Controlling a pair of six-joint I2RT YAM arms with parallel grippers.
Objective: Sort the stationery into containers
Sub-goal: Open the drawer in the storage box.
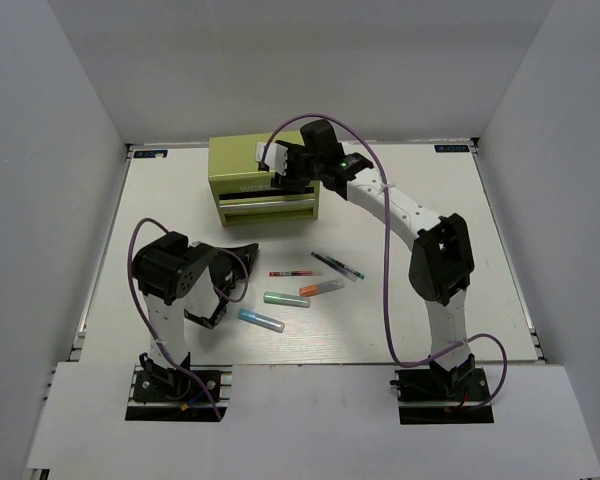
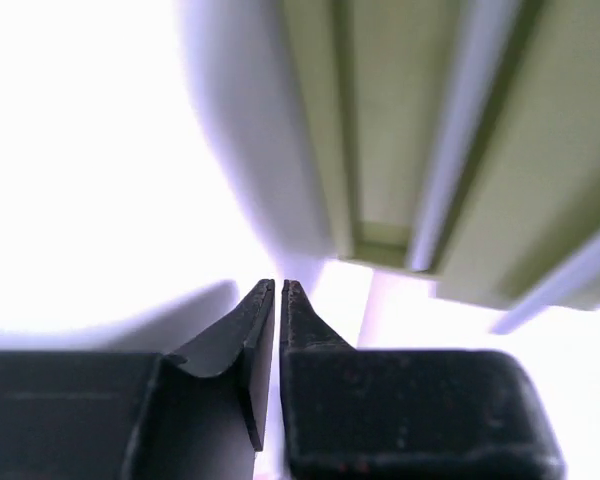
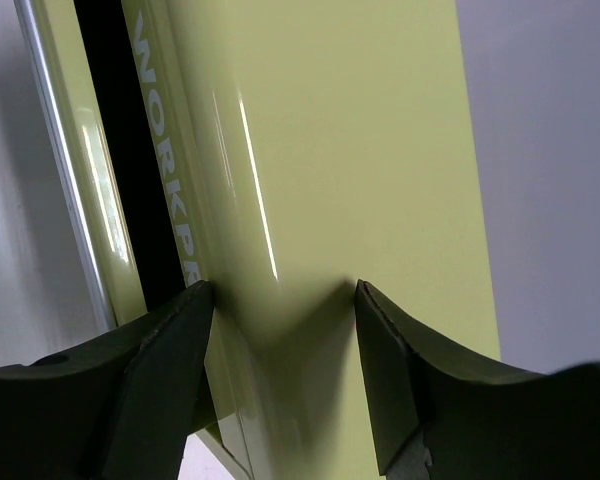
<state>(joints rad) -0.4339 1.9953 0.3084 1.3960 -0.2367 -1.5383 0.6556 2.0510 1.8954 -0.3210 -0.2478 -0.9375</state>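
Pens (image 1: 285, 299), all six, lie loose on the table (image 1: 440, 290) at six o'clock of the chest (image 1: 238, 165); none sorted yet. Left gripper (image 2: 280, 286) is pinched closed, empty; right gripper (image 3: 280, 295) is over the chest's top; contact unclear.

Six loose pens (image 1: 321, 288) near olive chest (image 1: 242, 165)

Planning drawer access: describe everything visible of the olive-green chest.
The olive-green chest is a metal-looking box at the far side of the table, front toward the arms. Its front has two drawers, silvery handle rails and pale lettering; the lower looks slightly pulled out. The right gripper is over its top; contact unclear.
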